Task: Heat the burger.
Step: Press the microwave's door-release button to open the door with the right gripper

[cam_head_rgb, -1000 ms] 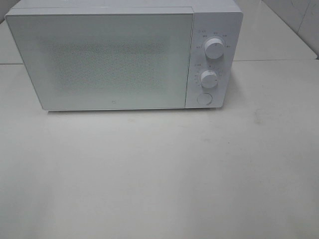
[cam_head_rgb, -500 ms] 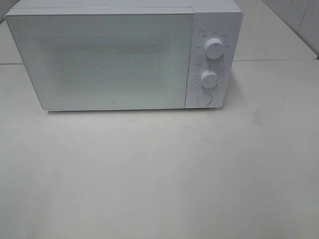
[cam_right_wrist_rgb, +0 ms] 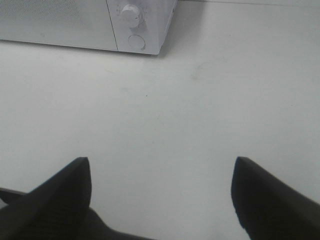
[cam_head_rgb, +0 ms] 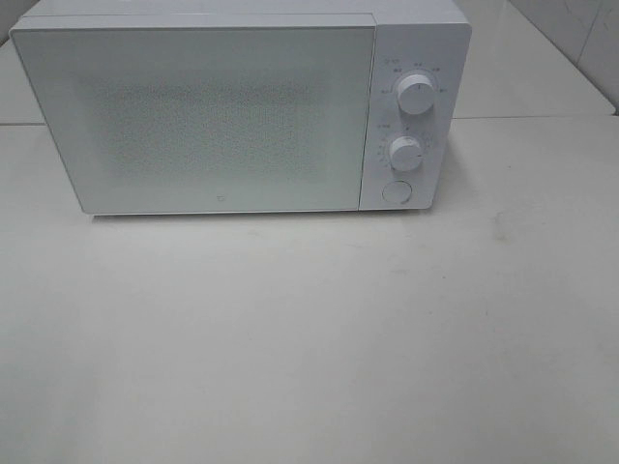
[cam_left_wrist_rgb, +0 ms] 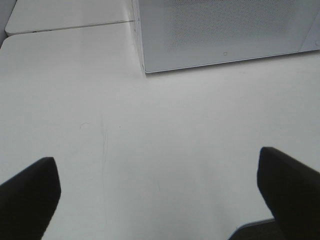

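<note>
I held my left tool (cam_left_wrist_rgb: pixel 155 172) and right tool (cam_right_wrist_rgb: pixel 160 170) spread and empty above the pale smooth surface (cam_head_rgb: pixel 309 338), probably ready for the boxy white microwave's (cam_head_rgb: pixel 193 116) shut door.

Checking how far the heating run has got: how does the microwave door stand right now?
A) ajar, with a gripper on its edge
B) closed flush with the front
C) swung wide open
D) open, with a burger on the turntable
B: in the exterior high view the microwave door lies flat in line with the control panel, and no gap shows along its edge.
</note>
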`<state>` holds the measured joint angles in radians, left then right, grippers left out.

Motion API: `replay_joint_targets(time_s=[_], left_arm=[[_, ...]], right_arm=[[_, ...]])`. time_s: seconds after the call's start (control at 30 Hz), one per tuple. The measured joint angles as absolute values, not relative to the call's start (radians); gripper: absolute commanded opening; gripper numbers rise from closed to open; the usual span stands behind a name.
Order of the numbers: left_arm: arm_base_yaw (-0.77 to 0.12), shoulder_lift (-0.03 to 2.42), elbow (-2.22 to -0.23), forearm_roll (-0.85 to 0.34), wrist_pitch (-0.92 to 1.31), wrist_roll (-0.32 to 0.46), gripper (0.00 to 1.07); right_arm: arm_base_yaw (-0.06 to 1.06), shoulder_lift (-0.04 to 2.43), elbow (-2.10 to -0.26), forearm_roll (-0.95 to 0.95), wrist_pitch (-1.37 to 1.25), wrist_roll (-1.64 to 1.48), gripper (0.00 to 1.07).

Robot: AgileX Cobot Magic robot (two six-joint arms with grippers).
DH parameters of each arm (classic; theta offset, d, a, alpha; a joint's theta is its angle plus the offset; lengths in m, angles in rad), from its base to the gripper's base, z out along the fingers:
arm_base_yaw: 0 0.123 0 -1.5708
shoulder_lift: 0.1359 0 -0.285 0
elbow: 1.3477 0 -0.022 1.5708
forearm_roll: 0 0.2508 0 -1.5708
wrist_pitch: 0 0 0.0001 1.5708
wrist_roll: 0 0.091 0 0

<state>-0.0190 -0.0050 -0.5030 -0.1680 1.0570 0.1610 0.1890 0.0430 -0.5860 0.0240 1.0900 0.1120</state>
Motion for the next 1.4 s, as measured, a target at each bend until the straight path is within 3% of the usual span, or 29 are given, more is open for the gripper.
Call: replay_joint_targets(time_s=[0.57, 1.4], left_arm=[[-0.019, -0.005, -0.503, -0.168, 1.057, 0.161, 1.01], [-0.019, -0.005, -0.503, -0.168, 1.057, 0.161, 1.01]], right_arm=[[0.152, -0.004, -0.510, 0.000, 1.056, 0.111, 0.75], [0.152, 0.069, -0.535, 0.006, 0.982, 0.111, 0.75]])
